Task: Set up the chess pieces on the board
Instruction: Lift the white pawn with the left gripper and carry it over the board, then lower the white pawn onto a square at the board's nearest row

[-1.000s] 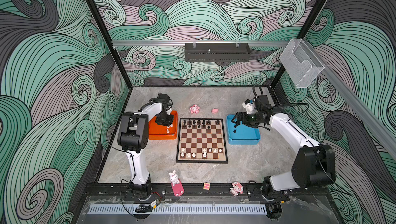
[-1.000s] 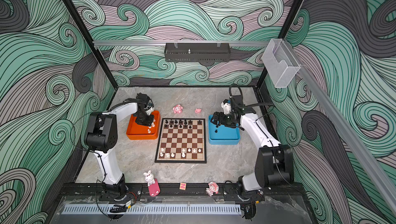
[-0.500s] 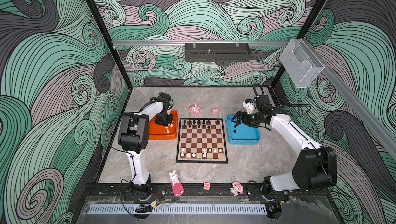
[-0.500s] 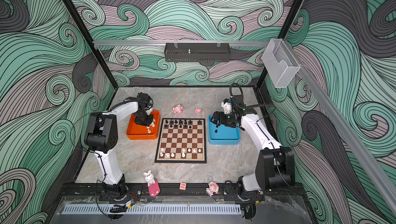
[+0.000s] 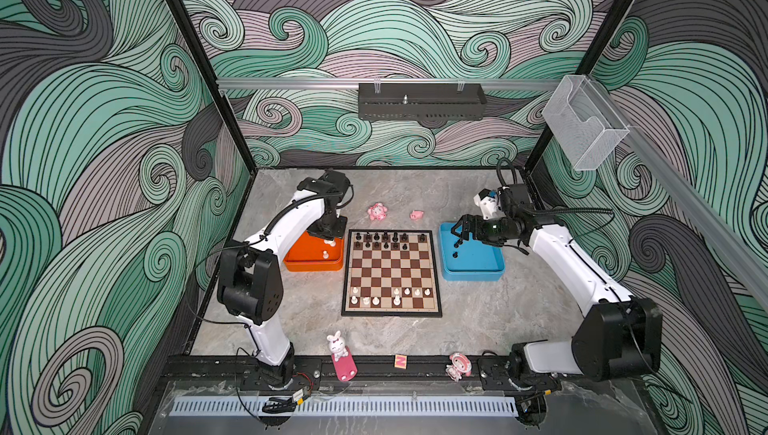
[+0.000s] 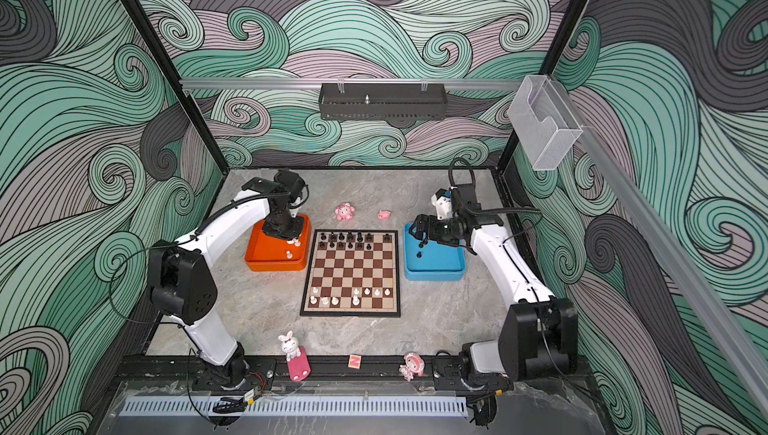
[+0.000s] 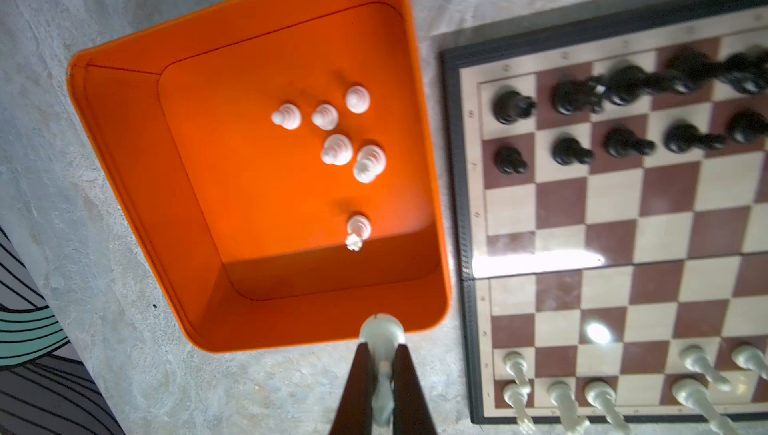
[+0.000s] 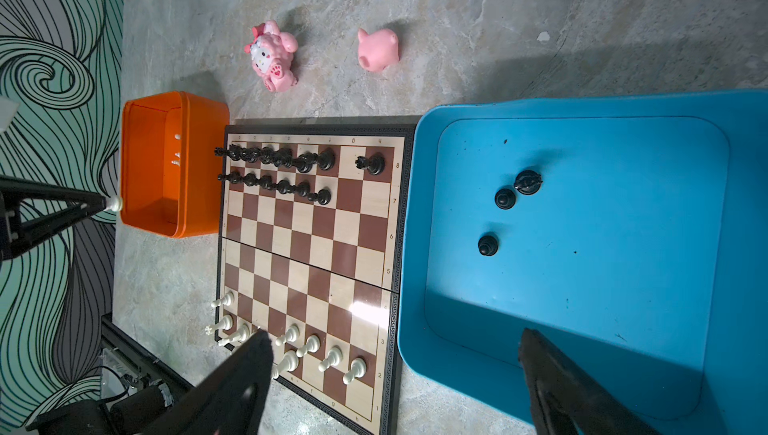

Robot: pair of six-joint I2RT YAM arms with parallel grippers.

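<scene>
The grey surface [image 5: 498,320] is carrying a chessboard [image 5: 390,271] between an orange tray [image 5: 311,265] and a blue tray [image 5: 473,275], a kitty figurine [image 5: 377,211] and pig [image 5: 416,215] lying beyond.

My board [image 7: 615,204] is glossy, its printed squares throwing back white glare. The orange tray [image 7: 124,129] to its left and the blue tray [image 8: 623,129] to its right look like smooth moulded plastic, the blue one flecked with small scuffs. The tabletop [image 8: 457,4] reads as matt, veined stone. The black chess pieces [image 7: 509,106] shine; the white piece [image 7: 381,329] in my left gripper [image 7: 381,347] looks smooth, pinched between matt dark fingers [image 7: 359,383]
</scene>
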